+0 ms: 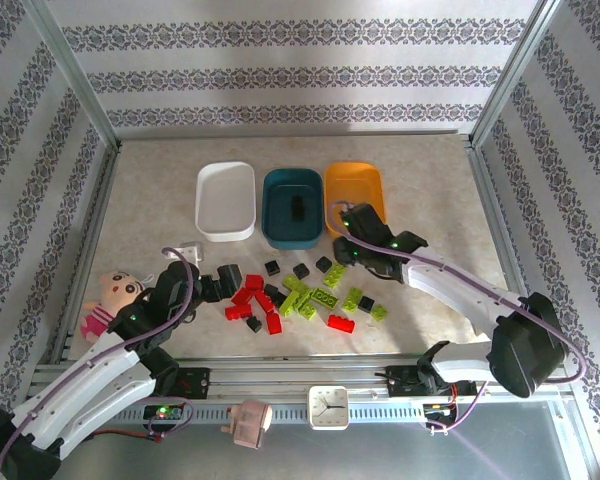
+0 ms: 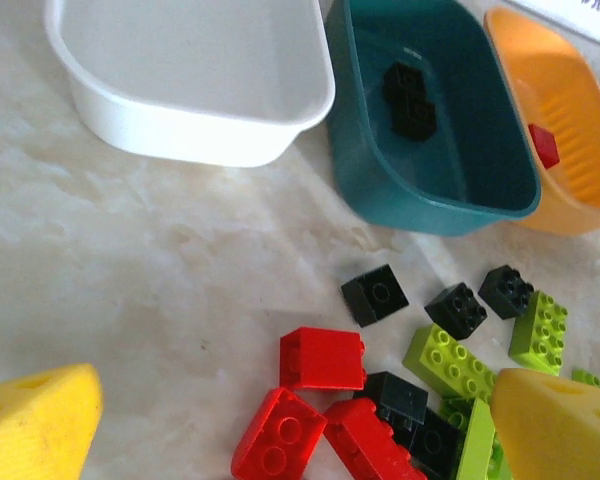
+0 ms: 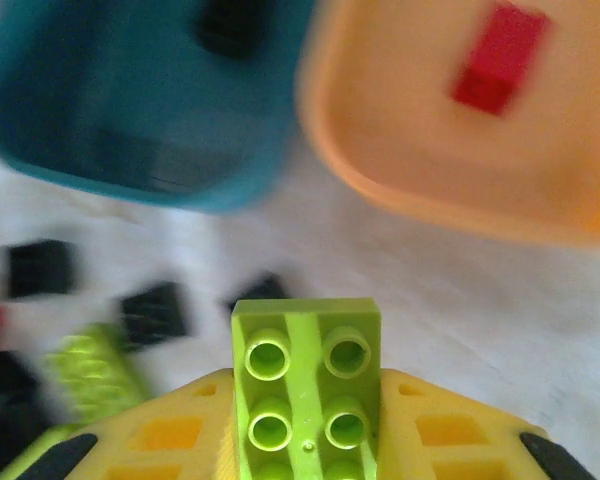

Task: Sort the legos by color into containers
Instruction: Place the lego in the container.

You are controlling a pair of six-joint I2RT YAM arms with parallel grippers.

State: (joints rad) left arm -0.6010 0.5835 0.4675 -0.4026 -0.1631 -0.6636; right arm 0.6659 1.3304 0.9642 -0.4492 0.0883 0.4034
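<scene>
1. Marble table (image 1: 430, 200), far-middle: 3 tubs, white (image 1: 226, 200), teal (image 1: 277, 215), orange (image 1: 365, 180).
2. R gripper (image 3: 305, 430) clamps 1 lime brick (image 3: 305, 360), long axis along fingers, near orange rim.
3. L gripper (image 2: 300, 425) wide, over pile (image 1: 280, 300).
4. Orange: 1 red brick (image 3: 500, 58).

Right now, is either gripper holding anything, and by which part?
The right gripper holds a green brick, pinched by its two long sides near one end. The left gripper is open, holding nothing.
</scene>
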